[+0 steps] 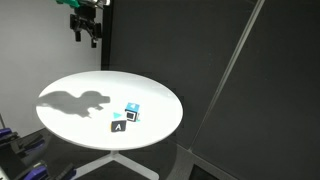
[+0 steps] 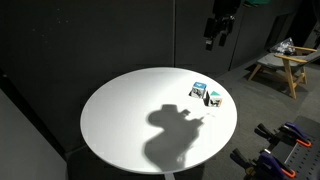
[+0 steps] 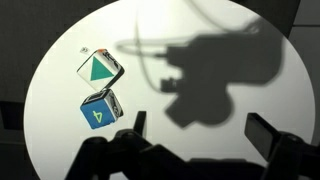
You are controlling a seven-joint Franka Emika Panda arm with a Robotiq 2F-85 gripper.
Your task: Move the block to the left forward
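The block [image 1: 132,110] is a small light-blue and white cube on the round white table [image 1: 70,85], towards its near right side. It also shows in an exterior view [image 2: 199,90], and in the wrist view [image 3: 98,68], where its blue top bears a "4". A black block with a white "A" [image 1: 120,125] stands right beside it. In the wrist view the neighbouring cube has a white top with a teal triangle. My gripper [image 1: 85,25] [image 2: 218,30] hangs high above the table's far edge, well away from both blocks. Its jaws [image 3: 200,135] are open and empty.
The arm's shadow [image 1: 75,100] falls across the table top. A wooden chair [image 2: 285,65] stands beyond the table. Dark curtains surround the scene, and equipment sits on the floor [image 2: 280,150] near the table's edge.
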